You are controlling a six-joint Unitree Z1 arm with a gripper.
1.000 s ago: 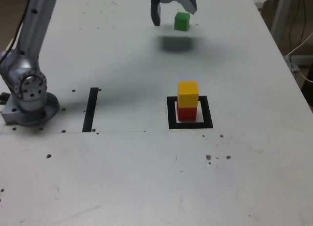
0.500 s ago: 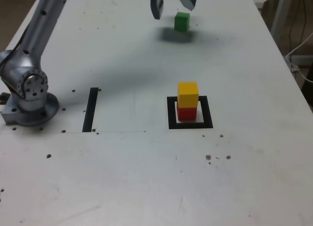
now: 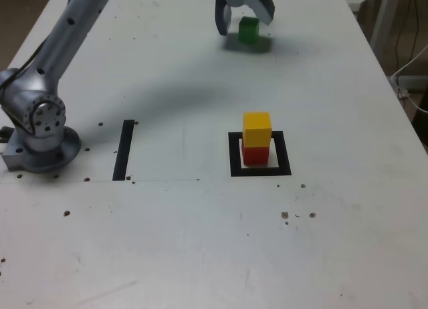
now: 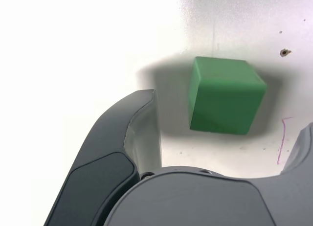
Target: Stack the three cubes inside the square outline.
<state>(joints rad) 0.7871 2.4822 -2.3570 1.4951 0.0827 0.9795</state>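
A: Item one — the green cube (image 3: 249, 29). Where do we log it?

B: At the far end of the table (image 3: 167, 242), well apart from the square outline (image 3: 260, 169). It sits flat on one face. Being equal-sided, it has no long axis; in the wrist view (image 4: 225, 95) we see its edges slightly skewed to the fingers.

A: Gripper (image 3: 244, 18)?

B: We record its jaws spread wide, one on each side of the green cube — no contact that we can see.

A: Items two and three?

B: The yellow cube (image 3: 257, 129) rests squarely on the red cube (image 3: 254, 155), both upright inside the outline's white centre.

A: Anything else?

B: A narrow black strip (image 3: 124, 149) lies lengthwise towards us, near the arm's base (image 3: 40, 145) at the exterior view's left.
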